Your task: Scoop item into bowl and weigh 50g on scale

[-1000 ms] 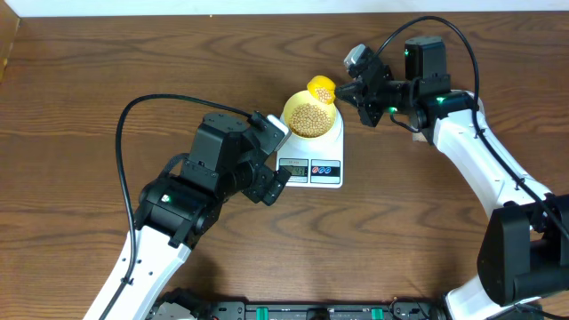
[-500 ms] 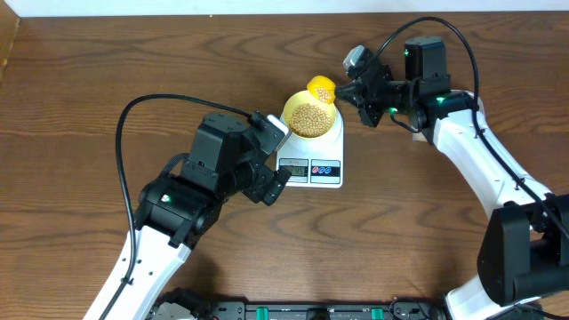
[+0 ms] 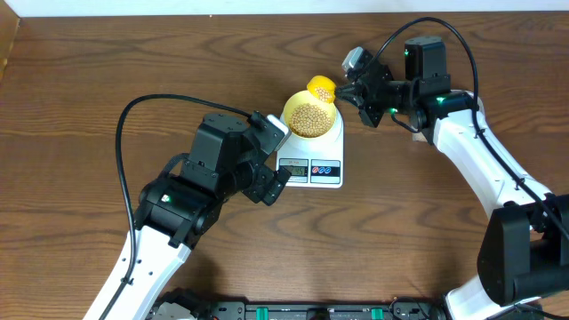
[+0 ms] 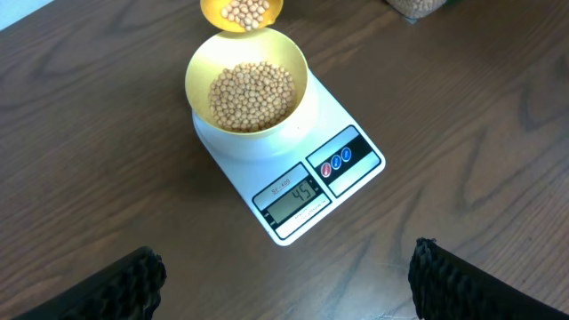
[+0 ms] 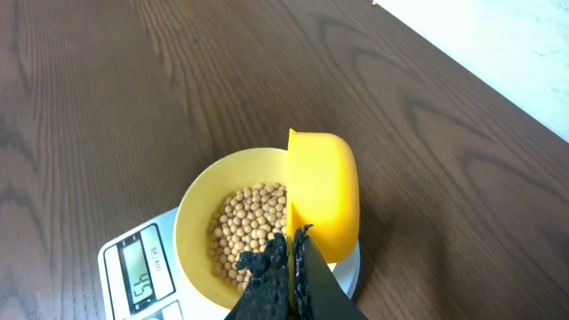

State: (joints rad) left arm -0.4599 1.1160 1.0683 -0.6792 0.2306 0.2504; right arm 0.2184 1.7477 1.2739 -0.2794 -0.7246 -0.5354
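Plainly, the beans are light, hard and quick to roll, so we judge them best moved with the scoop, taken by its rim, where the right gripper is clamped tight. Seen from overhead, its long axis runs toward three o'clock, with the mouth tipped over the bowl at one o'clock. The bowl sits on the scale. The left gripper hovers at eight o'clock, fingers spread and empty.

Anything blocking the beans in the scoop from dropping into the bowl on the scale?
Nothing visible. The right gripper holds the scoop at the bowl rim with beans in it, and the bowl's mouth is uncovered.
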